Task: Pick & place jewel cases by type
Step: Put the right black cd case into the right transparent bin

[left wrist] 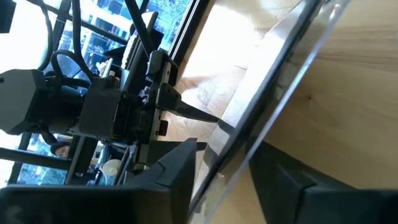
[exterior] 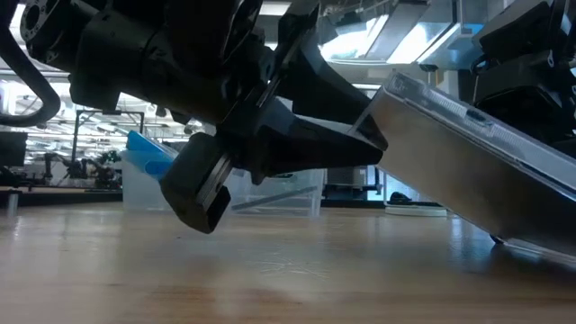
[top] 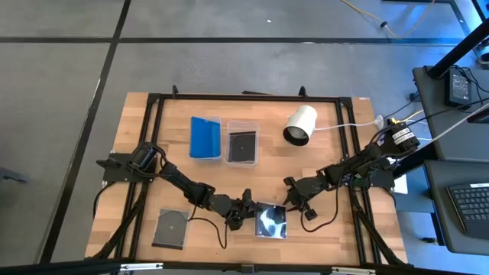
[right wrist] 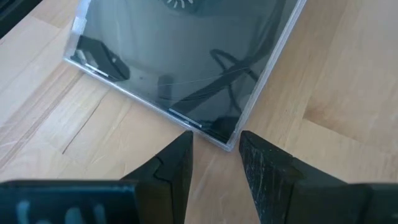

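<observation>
Left claw [top: 243, 214] grips the tilted dark jewel case [top: 271, 221] by its edge near the surface's front edge, probably lifting it for sorting. Right claw [right wrist: 214, 165] stands narrowly parted just beside the case's corner, holding nothing.

A wooden table [top: 137, 164] with a black frame [top: 244, 97] stands on a grey floor [top: 61, 69] crossed by dark seams. To one side a dark desk [top: 458, 206] carries a keyboard [top: 467, 206]. A pale cable [top: 374, 19] lies on the floor. Beyond the table, bright windows [exterior: 54, 117] light the room.
</observation>
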`<state>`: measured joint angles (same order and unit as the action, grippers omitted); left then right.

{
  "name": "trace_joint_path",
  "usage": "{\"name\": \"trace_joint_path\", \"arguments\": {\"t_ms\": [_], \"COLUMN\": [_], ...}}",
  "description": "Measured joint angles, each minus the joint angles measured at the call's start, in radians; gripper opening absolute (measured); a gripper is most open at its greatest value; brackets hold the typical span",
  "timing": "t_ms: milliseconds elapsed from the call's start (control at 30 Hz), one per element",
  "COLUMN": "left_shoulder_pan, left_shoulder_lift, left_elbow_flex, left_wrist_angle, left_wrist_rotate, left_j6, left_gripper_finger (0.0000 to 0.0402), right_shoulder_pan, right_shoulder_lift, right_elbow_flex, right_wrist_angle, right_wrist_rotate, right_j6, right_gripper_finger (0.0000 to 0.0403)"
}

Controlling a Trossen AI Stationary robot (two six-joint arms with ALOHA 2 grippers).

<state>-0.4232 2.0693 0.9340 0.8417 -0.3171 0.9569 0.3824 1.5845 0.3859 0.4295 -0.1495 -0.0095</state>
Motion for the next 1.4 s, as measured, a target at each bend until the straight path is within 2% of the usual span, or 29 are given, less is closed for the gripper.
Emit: {"name": "trace_joint_path", "arguments": {"t_ms": [233,467,700,967,1200,1400], "left_shoulder_pan": [-0.001,-0.001,-0.007,-0.048,-0.054,-0.067], "left_shoulder_lift": [0.0,0.0,0.0,-0.024,-0.076,-0.186], "left_elbow_flex": [0.0,0.0,0.0,0.0,-0.039,-0.15], "left_wrist_angle": [0.0,0.0,0.0,-0.021,-0.09,-0.092], "left_wrist_rotate": [-0.003,-0.003,-0.012,-0.118,-0.12,-0.125], "left_j6": [0.0,0.0,0.002,0.065,0.06,0.052], "left_gripper_finger": [0.0077,0.0033,0.0037,0.0033,0.0033,0.0033], "right_shoulder_pan": [0.0,0.0,-0.002,-0.028,-0.07,-0.075], "right_shoulder_lift": [0.0,0.0,-0.048,-0.196,-0.297,-0.31], "right_elbow_flex": [0.0,0.0,-0.001,-0.003,-0.002,-0.002], "right_wrist_angle": [0.0,0.0,-0.068,-0.222,-0.185,-0.115], "right_wrist_rotate": [0.0,-0.008,-0.03,-0.029,-0.028,-0.027], "right_j6": [0.001,0.006,0.072,0.204,0.398,0.421], "right_gripper_finger": [0.0139,0.0139,0.0139,0.0139,0.0139,0.0139]}}
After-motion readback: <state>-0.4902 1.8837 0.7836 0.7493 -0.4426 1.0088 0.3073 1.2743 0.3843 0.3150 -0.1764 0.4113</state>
